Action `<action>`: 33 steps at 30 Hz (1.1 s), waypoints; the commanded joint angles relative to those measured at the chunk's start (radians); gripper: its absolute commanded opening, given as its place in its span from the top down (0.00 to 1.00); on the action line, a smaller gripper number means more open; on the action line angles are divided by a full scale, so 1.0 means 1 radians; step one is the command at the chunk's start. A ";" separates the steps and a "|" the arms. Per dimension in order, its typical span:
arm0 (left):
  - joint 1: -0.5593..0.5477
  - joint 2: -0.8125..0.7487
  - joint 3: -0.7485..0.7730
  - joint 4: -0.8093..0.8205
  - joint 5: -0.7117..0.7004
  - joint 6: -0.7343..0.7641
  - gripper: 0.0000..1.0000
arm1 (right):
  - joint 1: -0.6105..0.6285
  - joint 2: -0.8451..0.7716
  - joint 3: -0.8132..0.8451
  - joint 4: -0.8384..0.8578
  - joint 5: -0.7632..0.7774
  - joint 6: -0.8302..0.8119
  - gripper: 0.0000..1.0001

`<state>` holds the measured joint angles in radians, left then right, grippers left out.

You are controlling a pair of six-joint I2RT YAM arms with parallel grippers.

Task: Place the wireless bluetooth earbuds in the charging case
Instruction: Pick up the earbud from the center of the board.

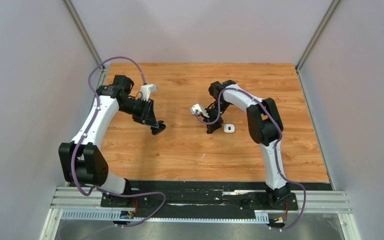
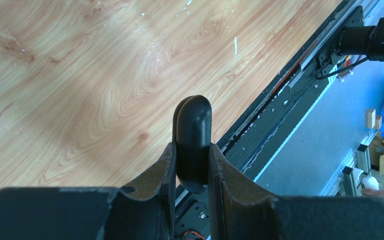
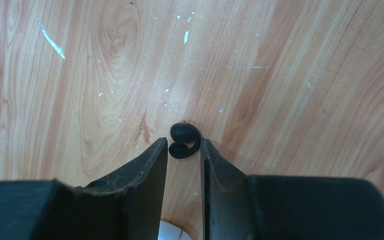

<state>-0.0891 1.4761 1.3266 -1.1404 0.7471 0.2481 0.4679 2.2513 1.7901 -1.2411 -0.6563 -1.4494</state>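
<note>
Wood-grain tabletop (image 1: pixel 180 150) lay under both arms, where the left gripper (image 2: pixel 192 150) was clenched on a rounded black charging case (image 2: pixel 194 115), while the right gripper (image 3: pixel 184 145) flanked a black earbud (image 3: pixel 182 132) lying on the wood beside a white case (image 1: pixel 229 128), though whether its jaws pinched it was unclear.

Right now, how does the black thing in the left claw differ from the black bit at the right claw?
The black case is much bigger than the black earbud. The case is clamped in the left gripper, off the table; the earbud lies on the table between the right gripper's tips. Both are black and rounded.
</note>
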 commanded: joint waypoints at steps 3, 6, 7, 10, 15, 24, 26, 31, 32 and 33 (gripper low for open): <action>0.006 0.001 0.013 0.021 0.029 -0.009 1.00 | -0.005 -0.017 0.050 -0.019 -0.021 0.021 0.76; 0.006 0.001 0.014 0.021 0.028 -0.009 1.00 | -0.005 -0.008 0.054 -0.024 -0.024 0.027 0.76; 0.006 0.001 0.014 0.022 0.029 -0.011 1.00 | -0.005 -0.006 0.055 -0.024 -0.028 0.033 0.76; 0.005 0.001 0.015 0.017 0.028 -0.007 1.00 | -0.004 -0.003 0.065 -0.031 -0.043 0.051 0.74; 0.006 0.001 0.012 0.015 0.029 -0.006 1.00 | -0.005 -0.003 0.097 -0.042 -0.060 0.063 0.73; 0.006 0.000 0.013 0.018 0.031 -0.013 1.00 | -0.005 0.034 0.115 -0.033 -0.062 0.077 0.72; 0.006 -0.002 0.011 0.019 0.030 -0.011 1.00 | -0.005 0.044 0.119 -0.028 -0.061 0.083 0.72; 0.005 -0.004 0.009 0.016 0.028 -0.009 1.00 | -0.004 0.049 0.110 -0.022 -0.060 0.084 0.70; 0.006 -0.002 0.008 0.018 0.028 -0.010 1.00 | -0.005 0.048 0.107 -0.020 -0.060 0.083 0.70; 0.006 -0.002 0.007 0.019 0.029 -0.010 1.00 | -0.005 0.047 0.103 -0.019 -0.059 0.083 0.70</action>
<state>-0.0891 1.4796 1.3266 -1.1400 0.7506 0.2447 0.4679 2.2944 1.8736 -1.2671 -0.6842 -1.3701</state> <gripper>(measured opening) 0.304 0.301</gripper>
